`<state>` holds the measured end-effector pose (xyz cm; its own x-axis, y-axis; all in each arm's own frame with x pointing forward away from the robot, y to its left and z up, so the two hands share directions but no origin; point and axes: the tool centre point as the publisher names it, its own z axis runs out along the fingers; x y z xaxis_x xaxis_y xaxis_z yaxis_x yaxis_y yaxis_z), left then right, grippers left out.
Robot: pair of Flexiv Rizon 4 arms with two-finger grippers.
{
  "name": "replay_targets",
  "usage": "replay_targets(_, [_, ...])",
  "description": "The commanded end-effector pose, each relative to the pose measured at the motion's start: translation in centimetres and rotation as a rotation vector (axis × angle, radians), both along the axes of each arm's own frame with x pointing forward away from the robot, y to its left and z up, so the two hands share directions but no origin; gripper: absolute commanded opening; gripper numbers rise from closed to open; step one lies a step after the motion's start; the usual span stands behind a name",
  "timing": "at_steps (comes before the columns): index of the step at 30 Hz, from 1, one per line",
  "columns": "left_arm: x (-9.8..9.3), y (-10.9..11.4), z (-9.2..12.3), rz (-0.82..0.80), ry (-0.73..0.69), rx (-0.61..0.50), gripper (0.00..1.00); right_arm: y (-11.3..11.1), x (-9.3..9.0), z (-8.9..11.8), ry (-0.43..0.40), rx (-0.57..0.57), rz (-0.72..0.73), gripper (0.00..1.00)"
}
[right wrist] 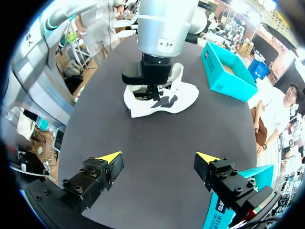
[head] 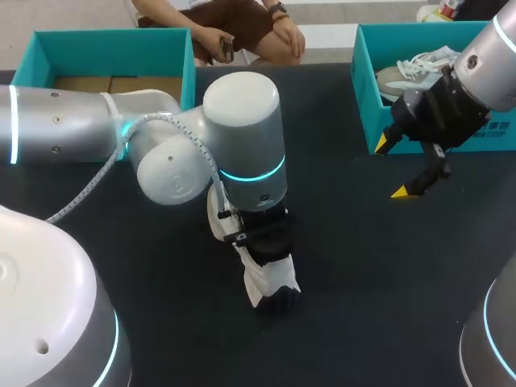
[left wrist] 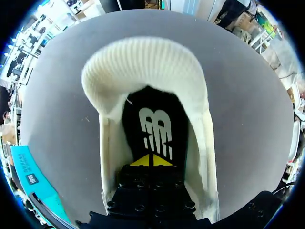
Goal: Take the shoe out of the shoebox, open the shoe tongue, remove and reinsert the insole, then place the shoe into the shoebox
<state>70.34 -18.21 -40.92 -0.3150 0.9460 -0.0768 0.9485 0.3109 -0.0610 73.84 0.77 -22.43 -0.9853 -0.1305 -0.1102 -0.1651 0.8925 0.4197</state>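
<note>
**Left end effector inside the shoe, right one spread by the far-right box**

A white shoe with a ribbed knit upper and smooth padded side walls point(left wrist: 143, 67) sits near the middle of the matt dark table point(head: 363, 266), well apart from every edge. The left end effector point(left wrist: 150, 161) reaches down into its opening. Its yellow tips are pressed together over the flat black insole with a white emblem point(left wrist: 155, 124); whether they pinch the insole itself I cannot tell.

The right end effector point(right wrist: 158, 160) hangs to the far right with its fingers wide apart and nothing between them. A broad stretch of table separates it from the shoe.

Two rectangular, lidless shoeboxes stand along the far edge: the teal cardboard box at far left point(head: 113, 52) and the teal cardboard box at far right point(head: 364, 81). The right end effector is just beside the near-left corner of the right one. That box holds a second white laced shoe point(head: 411, 68), so there are two shoes and two boxes.
</note>
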Motion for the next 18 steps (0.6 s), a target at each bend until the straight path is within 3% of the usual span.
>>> replay_targets(1, [2.0, 1.1, -5.6, 0.002, -0.042, 0.016, 0.00, 0.0, 0.0, -0.1, -0.001, -0.001, -0.001, 1.00])
replay_targets(4, [2.6, 1.4, -5.1, 0.007, -0.055, 0.016, 0.00, 0.0, 0.0, -0.1, -0.001, -0.001, -0.001, 1.00])
replay_targets(7, [2.9, 1.7, -2.6, 0.019, -0.022, -0.026, 0.00, 0.0, 0.0, -0.1, -0.001, -0.001, -0.001, 1.00])
replay_targets(11, [2.6, 1.8, 0.4, -0.002, 0.018, -0.068, 0.00, 0.0, 0.0, -0.1, -0.001, -0.001, -0.001, 1.00])
replay_targets(18, [1.8, 1.2, 3.3, -0.025, 0.124, -0.129, 0.00, 0.0, 0.0, -0.1, -0.001, -0.001, -0.001, 1.00])
